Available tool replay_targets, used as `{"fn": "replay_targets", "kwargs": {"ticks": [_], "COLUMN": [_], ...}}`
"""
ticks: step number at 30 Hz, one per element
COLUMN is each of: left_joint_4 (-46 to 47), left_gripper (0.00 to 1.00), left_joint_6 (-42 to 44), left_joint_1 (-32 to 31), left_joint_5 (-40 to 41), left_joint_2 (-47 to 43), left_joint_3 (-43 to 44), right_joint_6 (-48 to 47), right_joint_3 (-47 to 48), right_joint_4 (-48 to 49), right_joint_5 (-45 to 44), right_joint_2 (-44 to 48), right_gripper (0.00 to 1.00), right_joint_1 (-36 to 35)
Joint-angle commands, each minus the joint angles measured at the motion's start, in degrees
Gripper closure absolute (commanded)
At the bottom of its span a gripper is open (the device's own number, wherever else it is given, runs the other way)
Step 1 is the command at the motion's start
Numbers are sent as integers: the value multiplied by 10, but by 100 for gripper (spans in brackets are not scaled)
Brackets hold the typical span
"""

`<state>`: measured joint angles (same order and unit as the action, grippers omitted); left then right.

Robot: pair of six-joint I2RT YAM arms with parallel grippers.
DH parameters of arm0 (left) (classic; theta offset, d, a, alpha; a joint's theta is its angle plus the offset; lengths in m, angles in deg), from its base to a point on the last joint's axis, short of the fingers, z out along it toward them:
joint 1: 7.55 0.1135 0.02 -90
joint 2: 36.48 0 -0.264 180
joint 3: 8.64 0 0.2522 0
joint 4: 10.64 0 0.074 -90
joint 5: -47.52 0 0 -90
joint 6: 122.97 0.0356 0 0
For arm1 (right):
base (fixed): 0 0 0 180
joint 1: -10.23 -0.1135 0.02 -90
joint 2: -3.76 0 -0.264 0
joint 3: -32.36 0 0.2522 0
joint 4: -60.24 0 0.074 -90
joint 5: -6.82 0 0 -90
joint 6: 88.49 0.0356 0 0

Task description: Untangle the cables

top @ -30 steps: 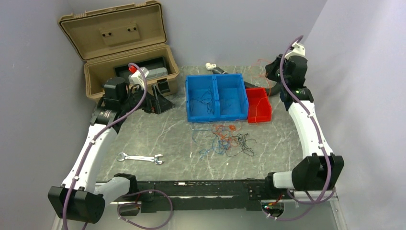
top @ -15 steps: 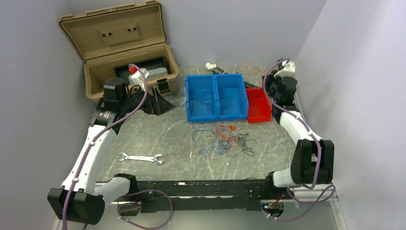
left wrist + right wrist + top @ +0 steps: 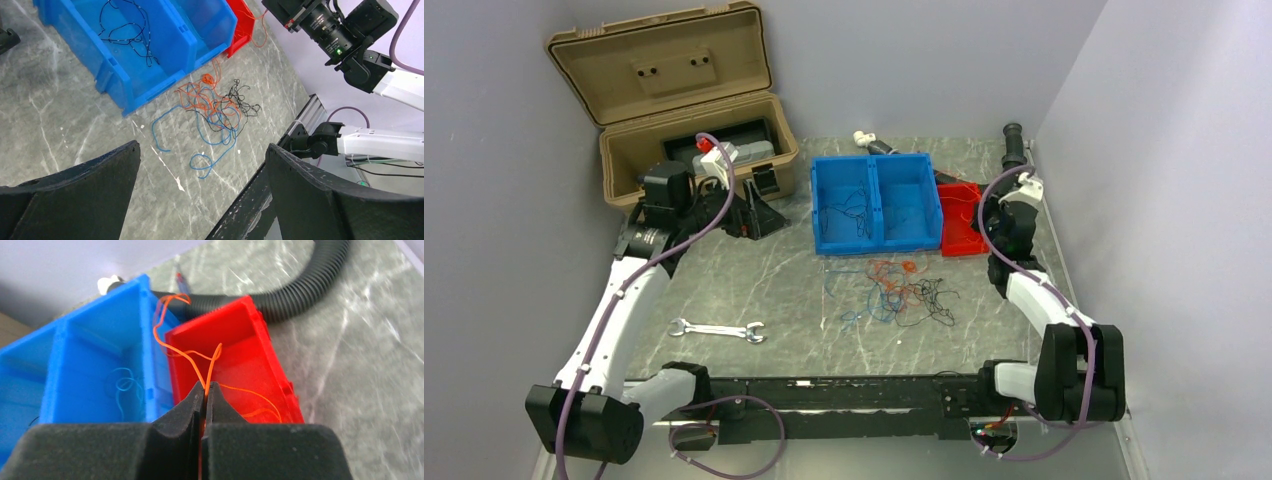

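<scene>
The cables (image 3: pixel 902 295) lie in a loose tangle of blue, orange and black strands on the marble table, just in front of the blue bin (image 3: pixel 879 200); the left wrist view shows the tangle (image 3: pixel 220 107) too. My right gripper (image 3: pixel 205 385) is shut on one thin orange cable (image 3: pixel 214 359), which loops over the red bin (image 3: pixel 240 340). From above, that gripper (image 3: pixel 986 215) hangs at the red bin's (image 3: pixel 964 228) right side. My left gripper (image 3: pixel 202 147) is open and empty, high above the table. It (image 3: pixel 764 215) sits left of the blue bin.
The blue bin (image 3: pixel 150 45) holds black wires in one half and a blue wire (image 3: pixel 122 387) in the other. A black corrugated hose (image 3: pixel 300 290) curves behind the red bin. An open tan case (image 3: pixel 684 100) stands back left. A wrench (image 3: pixel 717 330) lies front left.
My right arm has swung down and inward from the back right corner, bringing its shut gripper low over the red bin. The left arm and the tangle have not moved.
</scene>
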<state>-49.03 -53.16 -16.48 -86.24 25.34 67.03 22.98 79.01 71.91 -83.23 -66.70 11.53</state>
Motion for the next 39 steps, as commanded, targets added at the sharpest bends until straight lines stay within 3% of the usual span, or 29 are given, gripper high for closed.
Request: {"fn": "replay_targets", "kwargs": {"ticks": [1,7,12,27,37,39], "left_joint_4": [22,12,11,-14,-10,-11], "left_gripper": [3,3,3,3,4,4], "left_joint_6": [14,20,22,36,36,37], "left_joint_1": [-3,-3,-3,-4,-5,-5], "left_joint_5": [-16,-9,-9,0,-5,-5], "left_joint_2": [-2,-5,-6,-12,-3,2], "left_joint_3": [-3,-3,-2,10,16,19], "right_joint_6": [50,54,47,65,104,93], "right_joint_3": [22,78,87,331,251,255], "right_joint_4": [-89,-203,-190,-274,-259,-266], "right_joint_5": [-92,-116,-100,-26,-5,-9], "right_joint_2": [6,-34,-58,-332,-345,-330], "right_gripper": [100,100,100,100,100,95], "right_joint_1": [2,3,4,5,5,5]}}
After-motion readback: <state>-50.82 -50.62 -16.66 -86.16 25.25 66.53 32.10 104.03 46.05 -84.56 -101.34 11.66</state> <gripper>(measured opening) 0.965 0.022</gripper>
